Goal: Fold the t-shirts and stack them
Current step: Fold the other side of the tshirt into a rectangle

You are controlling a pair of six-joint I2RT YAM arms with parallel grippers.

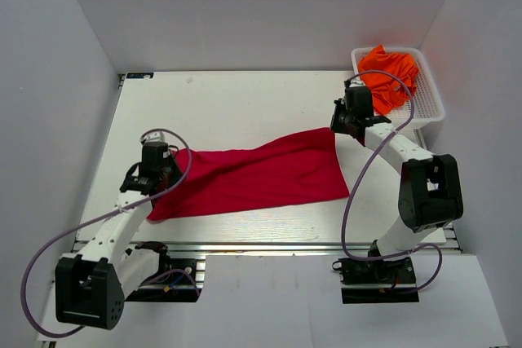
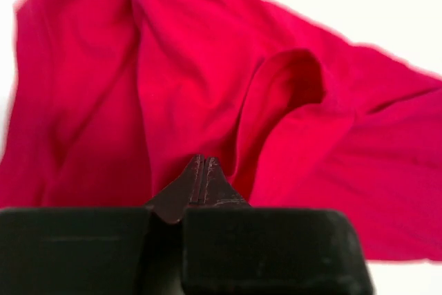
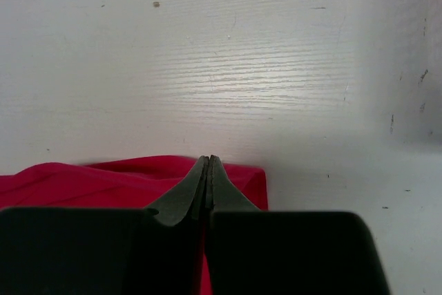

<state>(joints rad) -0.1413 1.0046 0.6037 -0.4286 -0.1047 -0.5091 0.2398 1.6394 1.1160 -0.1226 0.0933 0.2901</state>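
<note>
Left tool (image 2: pixel 205 160) and right tool (image 3: pixel 208 160) each clamp one end of the crimson red cloth t-shirt (image 1: pixel 261 173) stretched across the white table (image 1: pixel 236 103).

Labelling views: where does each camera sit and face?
Top external: above and behind the robot, looking down on the table; left arm, right arm, left tool, right tool show.
Left wrist: on the left arm, facing along its shut tool into the red t-shirt.
Right wrist: on the right arm, facing past its shut tool over the shirt's edge to the table.
Shared: all three see the red t-shirt.
</note>
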